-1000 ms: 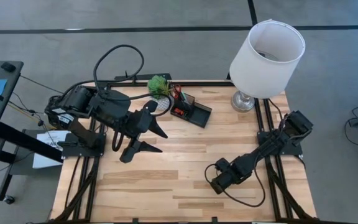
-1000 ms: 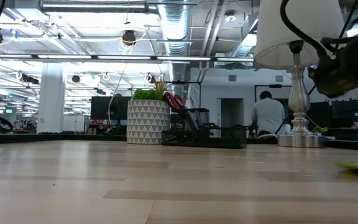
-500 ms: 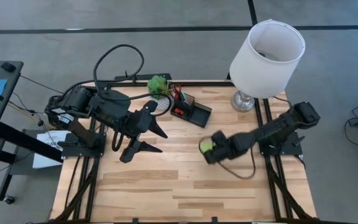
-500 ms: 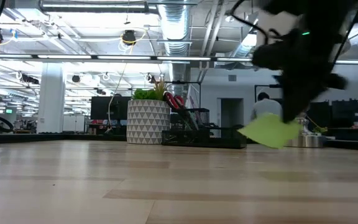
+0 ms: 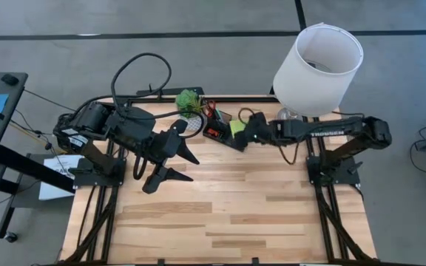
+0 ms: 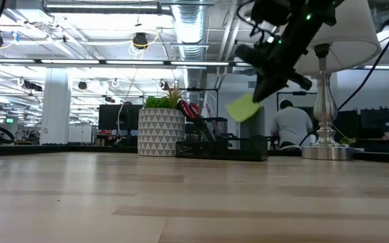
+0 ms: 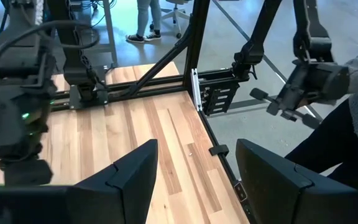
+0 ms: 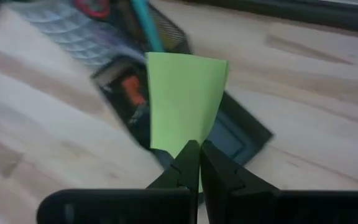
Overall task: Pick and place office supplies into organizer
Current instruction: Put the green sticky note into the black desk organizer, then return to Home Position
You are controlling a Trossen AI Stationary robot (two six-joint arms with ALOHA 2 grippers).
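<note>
Lime-green pad [image 8: 185, 102] hangs pinched in my right gripper [image 8: 194, 163], just above the organizer [image 5: 230, 133] tray; I must only lower it. Left gripper [image 7: 194, 171] waits open, well apart.

Lime-green sticky-note pad [image 8: 184, 102] pinched by right gripper [image 8: 193, 154], tilted, above black organizer [image 8: 241, 134] tray, orange-red eraser [image 8: 131, 91] inside

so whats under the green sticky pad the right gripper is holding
The organizer lies under the sticky pad, pinched by the right gripper: an orange eraser shows in its tray; the pad covers the tray's middle.
</note>
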